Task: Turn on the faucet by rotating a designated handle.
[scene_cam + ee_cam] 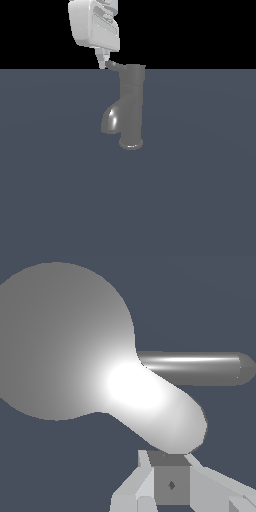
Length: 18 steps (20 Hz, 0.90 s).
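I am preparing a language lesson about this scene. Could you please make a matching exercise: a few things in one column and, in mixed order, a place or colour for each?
Things:
1. short flat grey lever handle
2. curved glossy spout
3. round base flange
4. white robot hand

Descriptions:
A. rests on the dark blue-grey floor
B. white, comes down from above, next to the lever tip
C. bends downward on the exterior view's left of the column
D. sticks out from the cap atop the column

Pairs: 1-D, 2-C, 3-A, 4-B
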Tool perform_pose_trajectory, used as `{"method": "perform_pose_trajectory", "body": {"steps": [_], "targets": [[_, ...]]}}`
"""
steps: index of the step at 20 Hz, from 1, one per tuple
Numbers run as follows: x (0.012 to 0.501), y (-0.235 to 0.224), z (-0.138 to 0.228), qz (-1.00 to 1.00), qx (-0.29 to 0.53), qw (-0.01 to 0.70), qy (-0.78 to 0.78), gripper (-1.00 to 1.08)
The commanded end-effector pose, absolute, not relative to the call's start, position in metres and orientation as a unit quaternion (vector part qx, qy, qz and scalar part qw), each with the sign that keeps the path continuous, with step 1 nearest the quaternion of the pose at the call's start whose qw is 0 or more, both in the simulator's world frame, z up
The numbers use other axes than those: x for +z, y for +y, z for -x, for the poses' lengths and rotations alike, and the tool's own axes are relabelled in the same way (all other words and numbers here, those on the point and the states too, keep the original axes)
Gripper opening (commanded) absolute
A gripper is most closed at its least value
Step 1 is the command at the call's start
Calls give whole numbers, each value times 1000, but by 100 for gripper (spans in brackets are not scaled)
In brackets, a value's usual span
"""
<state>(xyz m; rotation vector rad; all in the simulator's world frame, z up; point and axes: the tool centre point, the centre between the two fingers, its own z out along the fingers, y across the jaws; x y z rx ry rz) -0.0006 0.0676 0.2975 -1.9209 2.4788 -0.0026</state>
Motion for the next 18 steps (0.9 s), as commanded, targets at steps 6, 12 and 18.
{"method": "perform_pose_trajectory", "body": {"steps": [6, 12, 18], "targets": [[297, 59, 14, 613, -1, 1, 790, -100], [297, 34, 28, 610, 0, 1, 792, -100], [298, 8, 43, 608, 0, 0, 794, -100]]}}
